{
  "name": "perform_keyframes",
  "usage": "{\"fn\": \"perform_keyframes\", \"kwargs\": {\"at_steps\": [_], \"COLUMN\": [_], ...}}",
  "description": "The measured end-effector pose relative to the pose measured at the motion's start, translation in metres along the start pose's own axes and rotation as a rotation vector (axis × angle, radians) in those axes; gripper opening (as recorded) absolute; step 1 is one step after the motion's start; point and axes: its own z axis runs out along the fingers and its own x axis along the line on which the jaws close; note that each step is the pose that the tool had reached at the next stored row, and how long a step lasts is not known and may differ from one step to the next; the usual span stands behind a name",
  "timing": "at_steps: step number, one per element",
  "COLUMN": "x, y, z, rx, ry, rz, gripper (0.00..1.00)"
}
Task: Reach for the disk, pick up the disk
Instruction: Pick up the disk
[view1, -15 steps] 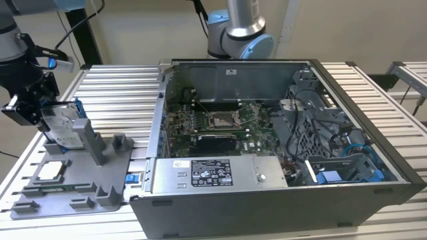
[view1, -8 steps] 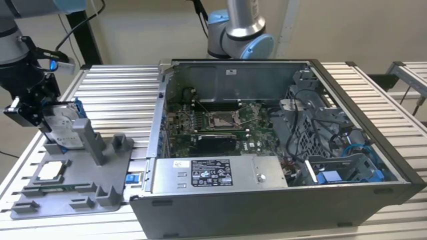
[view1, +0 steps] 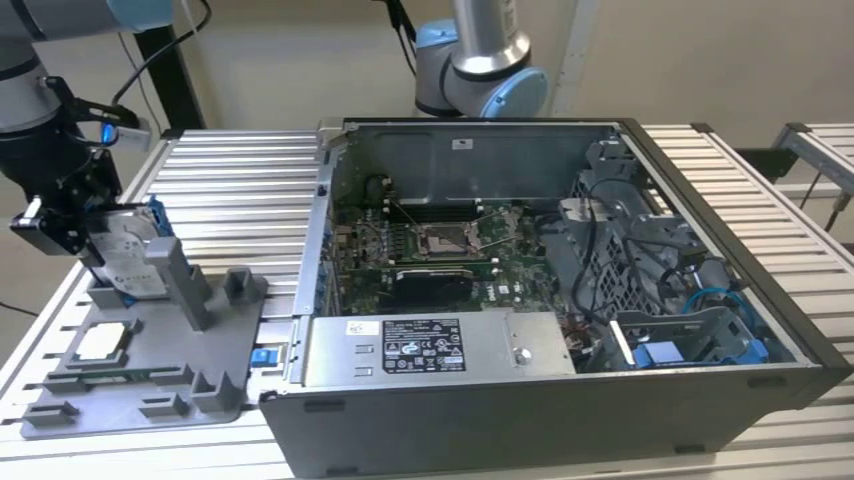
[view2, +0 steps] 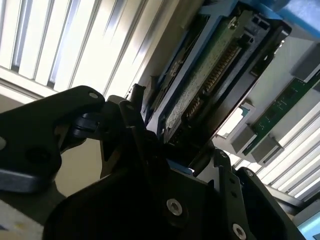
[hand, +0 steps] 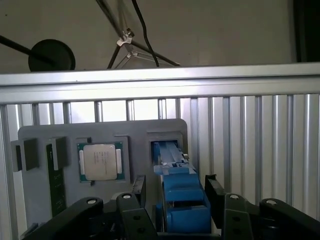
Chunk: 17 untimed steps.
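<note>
Surface: a table (view1: 240, 170) of ribbed aluminium slats stood before a pale wall.
Fixture: a grey plastic fixture (view1: 200, 340) with upright posts lay on the table's near corner, on the exterior view's left.
Chip: a small square silver processor chip (view1: 104, 343) sat flat in a pocket of the fixture, nearer than the disk and apart from it.
Green board: in the first wrist view a narrow green circuit board (hand: 54, 175) lay in a slot just beside the chip.
Disk: the disk (view1: 127, 250), a silver hard drive with a white label and blue rails, stood on edge and slightly tilted in a slot at the fixture's far end.
Claw: the black gripper (view1: 83, 232) was down over the disk, which sat inside it in both wrist views. It stood open and slack around the disk.
Computer case: an open computer case (view1: 467, 430) lay on its side just beside the fixture, on the exterior view's right. It showed a motherboard (view1: 441, 250) and a labelled power supply box (view1: 427, 345).
Far end: a second arm's grey and pale-blue base (view1: 481, 70) rose behind the case.
</note>
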Motion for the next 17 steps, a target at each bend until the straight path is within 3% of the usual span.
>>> {"fn": "perform_keyframes", "kwargs": {"at_steps": [2, 3, 17], "x": [-0.0001, -0.0001, -0.0001], "y": [0.0000, 0.0000, 0.0000], "z": [0.0001, 0.0001, 0.0004], "rx": [0.0002, 0.0002, 0.0003], "ry": [-0.0001, -0.0001, -0.0002], "rz": [0.000, 0.000, 0.000], "gripper": [1.00, 0.00, 0.00]}}
